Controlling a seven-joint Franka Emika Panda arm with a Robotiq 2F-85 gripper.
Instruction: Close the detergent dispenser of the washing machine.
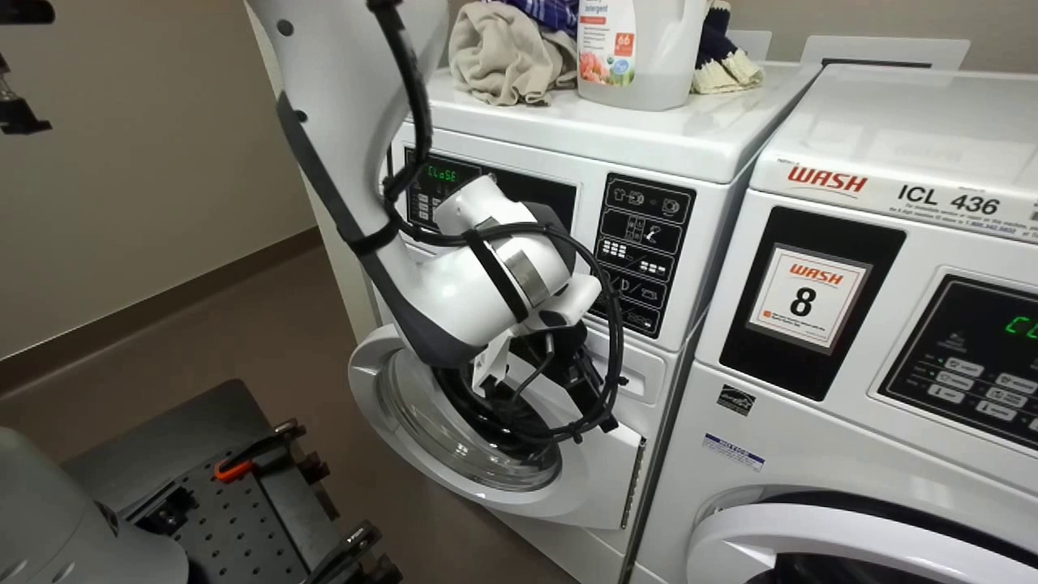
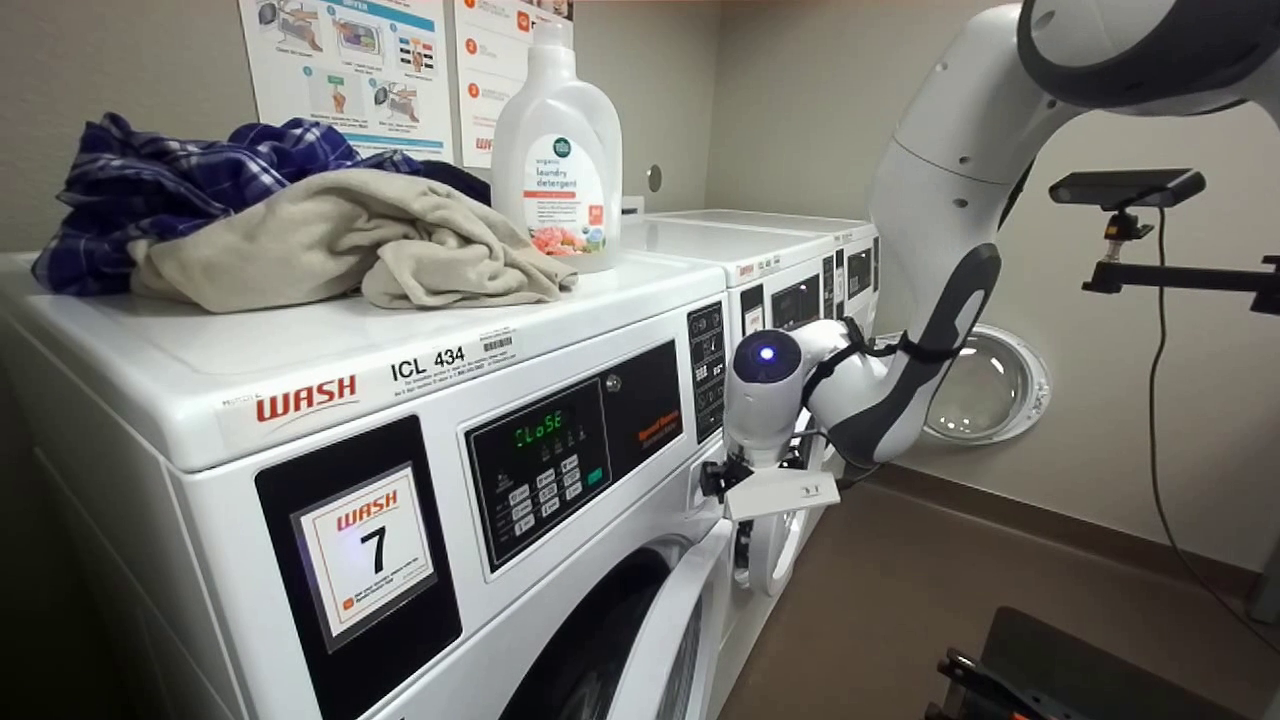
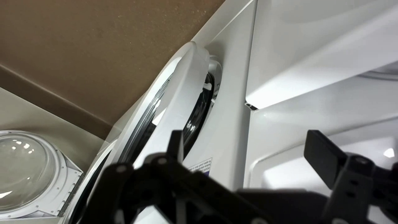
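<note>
The washing machine [image 1: 519,138] is the white front-loader; its top also shows in an exterior view [image 2: 130,370]. Its round door stands open [image 1: 381,357]. The detergent dispenser is seen by its white front [image 1: 643,371], below the control panel; it looks flush with the machine, and its inside is hidden. In the wrist view the front [image 3: 289,166] shows a rounded outline behind the fingers. My gripper [image 3: 245,146] is open and empty, fingers wide apart, in front of it. In an exterior view the gripper [image 1: 596,397] is close to the dispenser; I cannot tell whether it touches.
The washer marked 8 [image 1: 811,422] stands beside it with its door [image 1: 754,531] open. A detergent bottle [image 2: 555,170] and a beige cloth [image 2: 370,240] lie on top of the machine. A camera stand [image 2: 1130,190] and a black base plate [image 1: 243,503] are nearby.
</note>
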